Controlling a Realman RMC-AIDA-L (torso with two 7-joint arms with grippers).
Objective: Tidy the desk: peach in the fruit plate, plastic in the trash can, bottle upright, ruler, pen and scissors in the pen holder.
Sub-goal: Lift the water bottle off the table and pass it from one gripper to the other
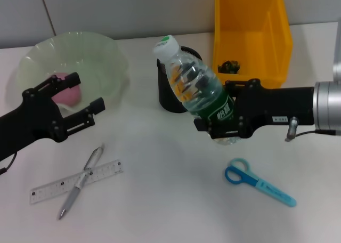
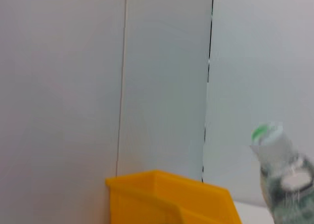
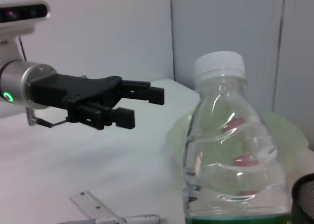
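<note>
From the head view, the right gripper has its fingers closed around the lower body of the bottle, at the green label; the bottle is tilted, its white cap leaning toward the black pen holder just behind it, and its base sits at or just above the worktop — I cannot tell which. The left gripper hovers over the near rim of the pale green fruit plate with its fingers spread wide and nothing between them; the pink peach lies in the plate, partly hidden behind those fingers.

The head view shows the rest of the items: the pen lying across the clear ruler near the left arm, the blue scissors flat on the worktop near the right arm, and the yellow trash can at the back with a small dark scrap in it.

The right wrist view shows the bottle close up and nearly vertical, the left gripper beyond it with fingers apart, and a corner of the ruler. The left wrist view catches only the wall, the yellow trash can and the bottle's cap end.
</note>
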